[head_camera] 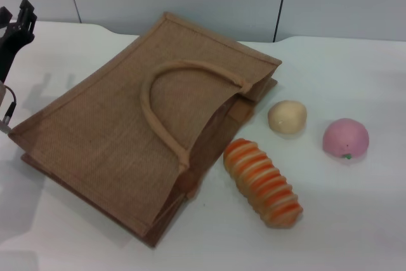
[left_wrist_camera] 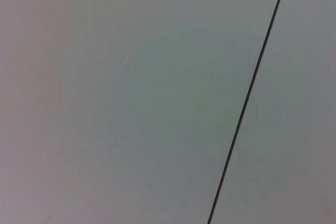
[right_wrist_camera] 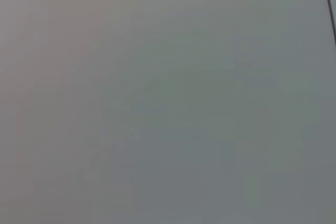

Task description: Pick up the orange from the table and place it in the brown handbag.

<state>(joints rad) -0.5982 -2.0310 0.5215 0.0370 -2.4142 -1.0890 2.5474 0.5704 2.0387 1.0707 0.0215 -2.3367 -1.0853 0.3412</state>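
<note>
jaws unreadable on left gripper (head_camera: 16, 26) at nine o'clock, right unseen; no orange visible, brown handbag (head_camera: 108, 131) flat on table (head_camera: 355, 220) (striped roll (head_camera: 263, 182) at five o'clock risks being grabbed instead).

We see coarse woven jute on the brown handbag (head_camera: 108, 138), rolled fabric handles (head_camera: 158, 103), and a smooth, matt white counter (head_camera: 355, 220).
</note>
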